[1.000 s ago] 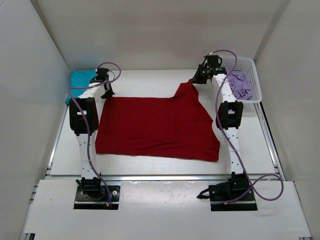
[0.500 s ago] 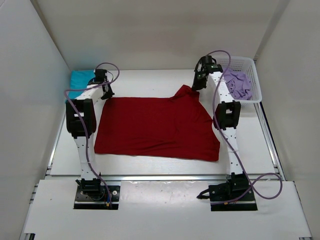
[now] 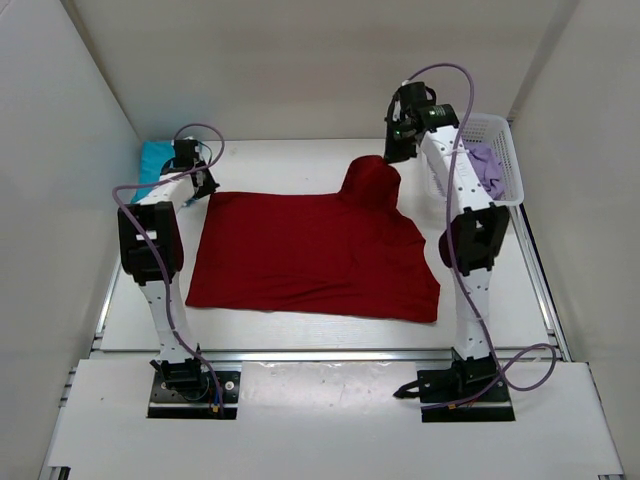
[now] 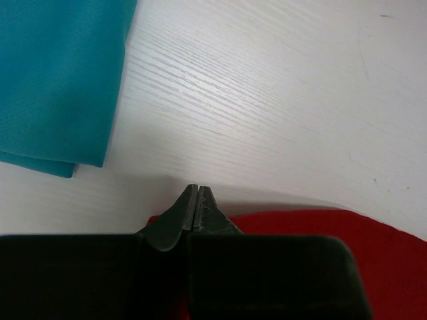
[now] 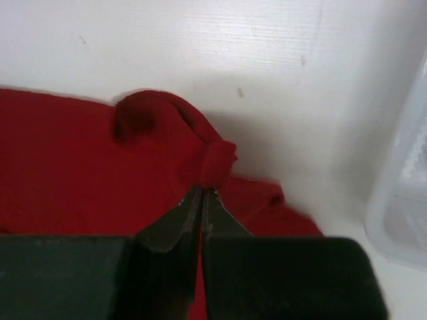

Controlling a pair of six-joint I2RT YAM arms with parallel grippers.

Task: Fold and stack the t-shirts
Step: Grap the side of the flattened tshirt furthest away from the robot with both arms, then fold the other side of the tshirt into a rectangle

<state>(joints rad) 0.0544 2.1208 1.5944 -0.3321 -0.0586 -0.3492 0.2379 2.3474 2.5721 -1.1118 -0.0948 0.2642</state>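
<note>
Right gripper (image 5: 201, 190) clenches a bunched corner of the dark red t-shirt (image 3: 310, 255), raised at one o'clock; left gripper (image 4: 198, 189) pinches its eleven o'clock corner. Teal t-shirt (image 3: 155, 158) lies folded at ten o'clock; lilac t-shirt (image 3: 485, 172) sits crumpled in the white mesh basket (image 3: 512, 150) at two o'clock. Roughly one-third done, I judge.

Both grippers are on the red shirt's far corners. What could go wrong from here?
1. The right gripper pinches only a small bunched knot of the dark red t-shirt; it may slip out when pulled.
2. The left gripper bites right at the cloth's edge, so that corner could drop and skew the fold.
3. The right gripper is close to the basket and might nudge it.
</note>
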